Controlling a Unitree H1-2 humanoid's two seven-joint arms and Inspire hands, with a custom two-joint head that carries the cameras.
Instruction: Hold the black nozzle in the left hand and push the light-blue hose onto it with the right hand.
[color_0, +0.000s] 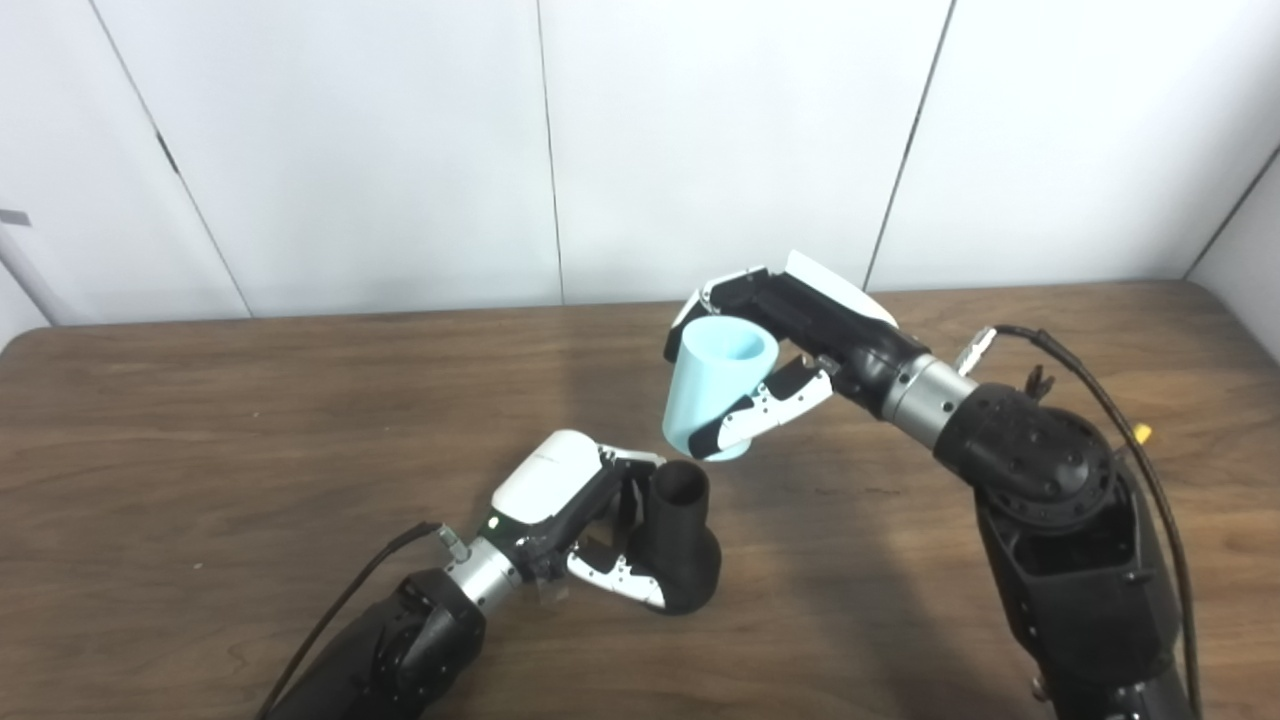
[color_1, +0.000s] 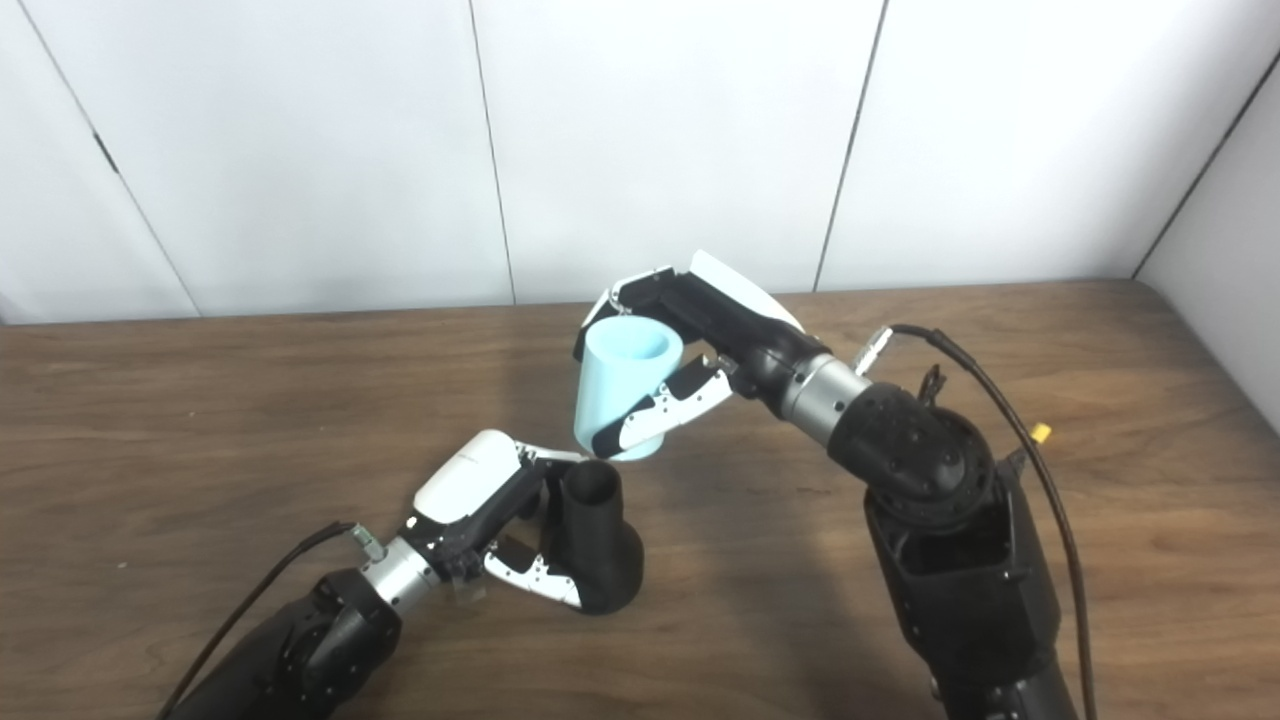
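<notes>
My left hand (color_0: 570, 510) is wrapped around the black nozzle (color_0: 682, 540), which stands on the wooden surface (color_0: 200, 450) with its open mouth up, tilted slightly. Just above and beyond it, my right hand (color_0: 790, 340) grips the light-blue hose (color_0: 712, 385), lifted clear, its lower end near the nozzle's mouth but apart.

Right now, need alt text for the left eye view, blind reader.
Above a brown wooden table, the robot's right hand holds a light-blue hose tilted in the air, its lower end just above and not yet on the black nozzle. The left hand grips that nozzle, which stands upright on the table, open end up. White wall panels fill the background.
</notes>
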